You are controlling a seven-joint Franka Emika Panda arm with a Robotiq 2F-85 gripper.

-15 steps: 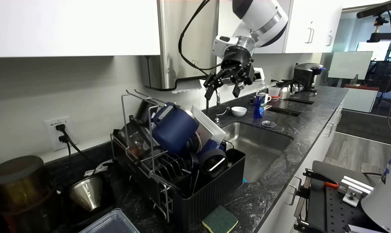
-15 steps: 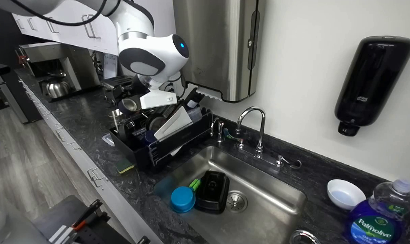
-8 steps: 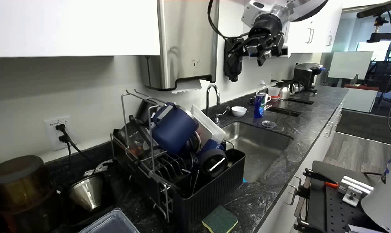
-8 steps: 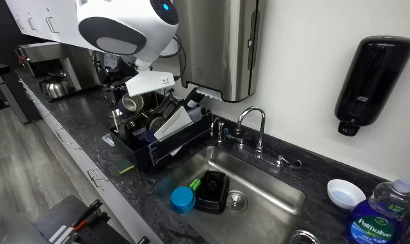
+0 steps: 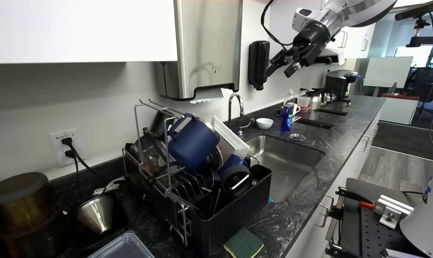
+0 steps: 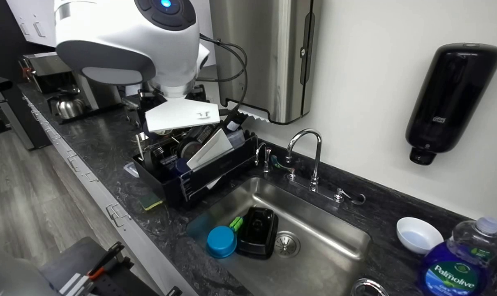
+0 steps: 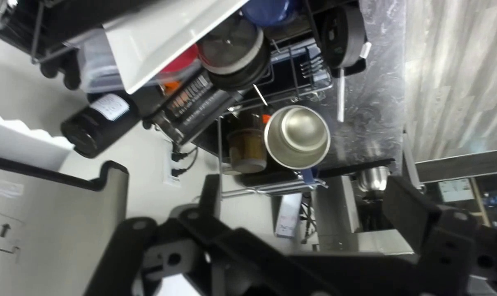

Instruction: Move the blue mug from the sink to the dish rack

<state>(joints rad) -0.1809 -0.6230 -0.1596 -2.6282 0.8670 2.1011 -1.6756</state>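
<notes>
Nearest in an exterior view, a sponge [image 5: 244,242] lies on the dark surface [image 5: 273,224] just beside the rack [image 5: 237,209]. The rack is crowded: the mug [image 5: 195,143] sits tilted, high among its contents, with a white dish [image 5: 230,138] leaning close by. Beyond is the sink [image 5: 280,168], holding a blue tub [image 6: 222,241] and a black dish [image 6: 254,236] side by side. The hand [image 5: 278,72] hangs well above the surface, spread wide, well apart from the mug. Farther along stand a bowl [image 5: 264,123] and a soap bottle [image 5: 287,120], below a black dispenser [image 5: 258,64].
</notes>
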